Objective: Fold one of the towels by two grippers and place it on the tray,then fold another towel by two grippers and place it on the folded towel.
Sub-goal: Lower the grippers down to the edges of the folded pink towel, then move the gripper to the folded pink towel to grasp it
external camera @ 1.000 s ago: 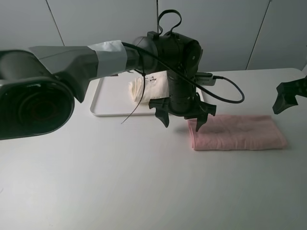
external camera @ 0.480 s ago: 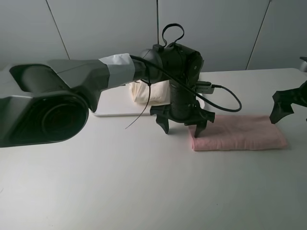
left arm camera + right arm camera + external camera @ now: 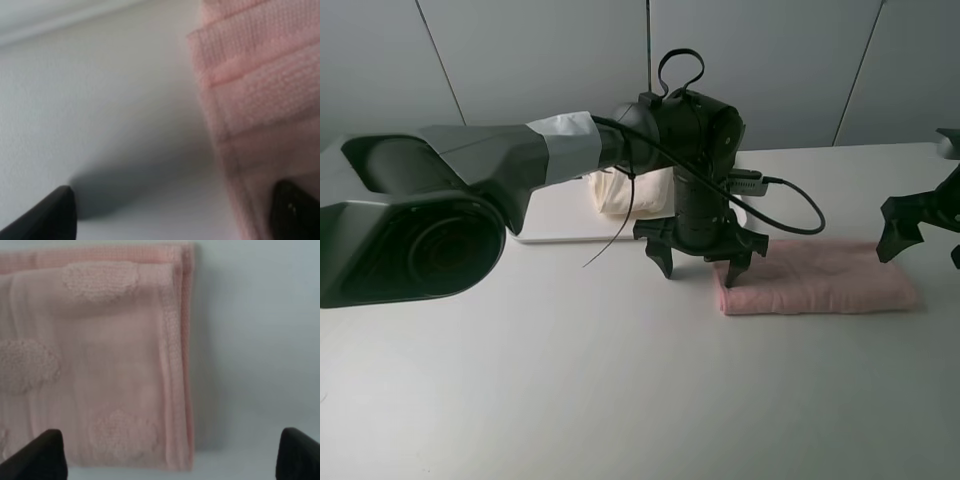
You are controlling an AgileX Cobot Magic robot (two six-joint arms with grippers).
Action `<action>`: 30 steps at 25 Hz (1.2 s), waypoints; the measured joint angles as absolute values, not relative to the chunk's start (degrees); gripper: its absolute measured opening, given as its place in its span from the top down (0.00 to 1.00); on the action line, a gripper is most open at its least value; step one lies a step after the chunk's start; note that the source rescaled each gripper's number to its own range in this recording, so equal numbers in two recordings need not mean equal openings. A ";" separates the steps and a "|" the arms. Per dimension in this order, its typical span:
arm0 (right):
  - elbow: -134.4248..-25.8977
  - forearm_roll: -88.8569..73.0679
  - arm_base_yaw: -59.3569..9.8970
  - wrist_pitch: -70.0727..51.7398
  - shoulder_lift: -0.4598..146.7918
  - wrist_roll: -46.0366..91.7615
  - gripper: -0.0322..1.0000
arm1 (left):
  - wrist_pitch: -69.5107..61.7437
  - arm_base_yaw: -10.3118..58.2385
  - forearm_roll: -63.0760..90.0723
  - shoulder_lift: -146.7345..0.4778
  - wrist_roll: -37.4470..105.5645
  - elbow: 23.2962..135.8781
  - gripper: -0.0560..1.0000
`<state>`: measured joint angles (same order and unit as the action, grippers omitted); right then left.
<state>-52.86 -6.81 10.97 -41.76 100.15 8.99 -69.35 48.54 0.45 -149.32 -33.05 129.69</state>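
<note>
Both claws spread wide, nothing gripped. Left claw [image 3: 700, 262] sits low at the left end of the pink towel [image 3: 815, 278]: one finger over towel, the other over bare table [image 3: 620, 380]. Right claw [image 3: 923, 245] hovers above the towel's right end. Pink towel lies folded flat on table, just right of tray [image 3: 560, 228]. Cream towel [image 3: 620, 190] sits folded on tray, partly hidden by left arm [image 3: 480, 160].

Soft, even light; wrist views blurred, perhaps from closeness.
</note>
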 joint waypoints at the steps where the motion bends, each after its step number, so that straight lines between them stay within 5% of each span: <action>1: -52.86 -6.81 10.97 -41.33 101.00 8.99 0.09 | -69.35 48.54 0.45 -149.32 -32.93 129.69 0.00; 30: -60.41 -5.67 10.97 -41.81 114.35 8.51 0.09 | -69.35 48.54 0.45 -149.32 -28.73 129.69 0.00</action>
<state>-60.41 -5.67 10.97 -41.81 114.35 8.51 -69.35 48.54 0.45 -149.32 -28.73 129.69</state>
